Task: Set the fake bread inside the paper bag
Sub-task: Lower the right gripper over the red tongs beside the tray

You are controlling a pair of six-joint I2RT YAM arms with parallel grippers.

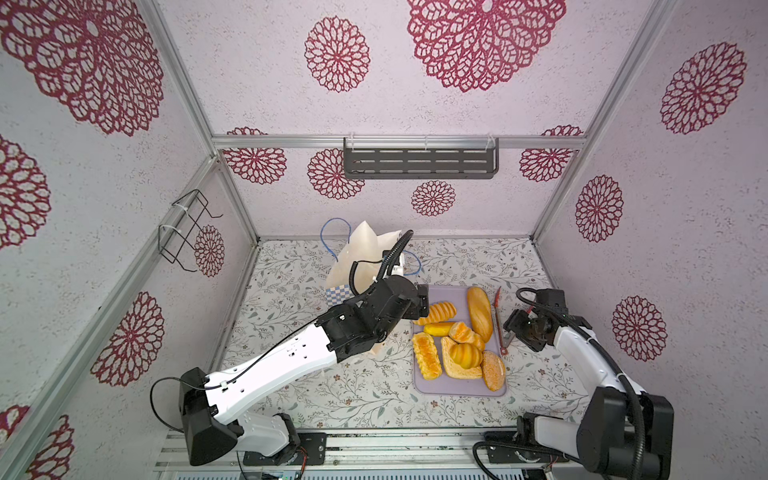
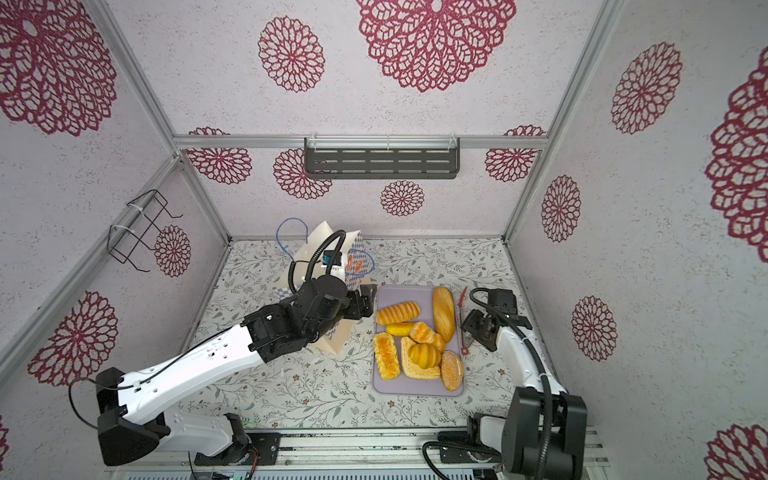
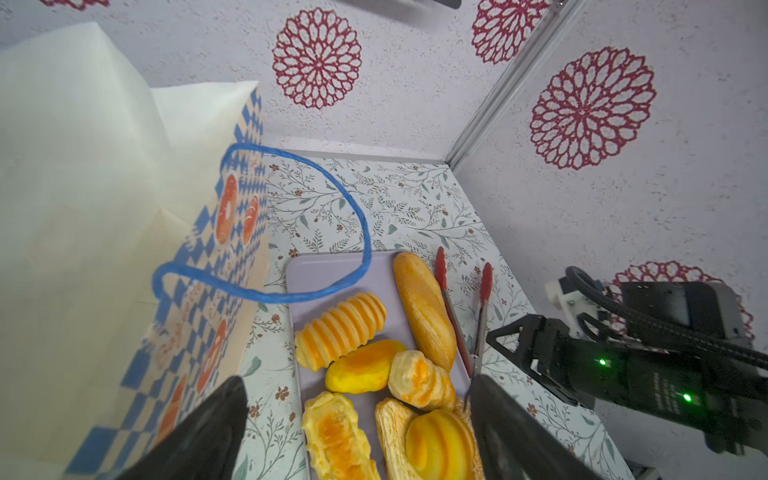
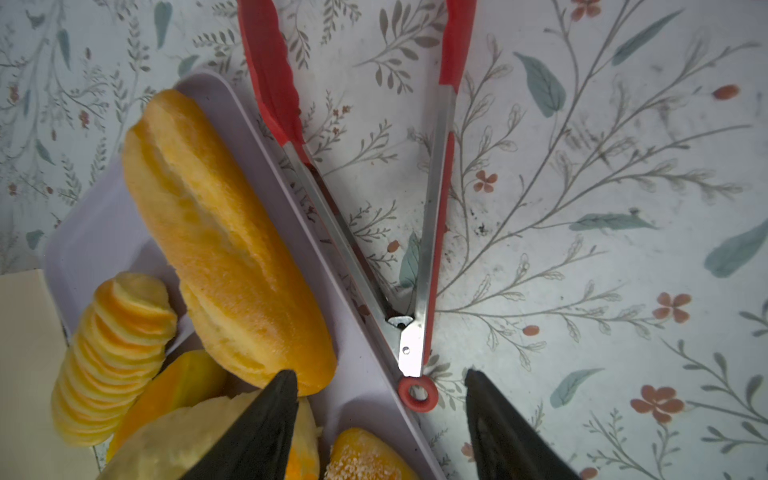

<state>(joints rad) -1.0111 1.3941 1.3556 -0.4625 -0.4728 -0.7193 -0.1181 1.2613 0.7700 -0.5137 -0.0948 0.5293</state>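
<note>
Several glossy golden pieces of fake bread (image 1: pixel 457 340) lie heaped on a lilac tray (image 1: pixel 449 384), among them a long loaf (image 1: pixel 479 313) (image 4: pixel 224 232) and a ribbed roll (image 3: pixel 340 328). The paper bag (image 1: pixel 357 253) (image 3: pixel 83 208) stands to the left of the tray with its cream inside showing and a blue cord handle hanging over the tray's corner. My left gripper (image 1: pixel 423 305) (image 3: pixel 355 380) is open and empty at the tray's far left corner, beside the bag. My right gripper (image 1: pixel 510 328) (image 4: pixel 380 374) is open over the tray's right edge, holding nothing.
Red tongs (image 1: pixel 498 320) (image 4: pixel 432 208) lie open on the floral table just right of the tray, their ring end between my right fingers. A dark shelf (image 1: pixel 419 162) hangs on the back wall, a wire rack (image 1: pixel 183 232) on the left wall.
</note>
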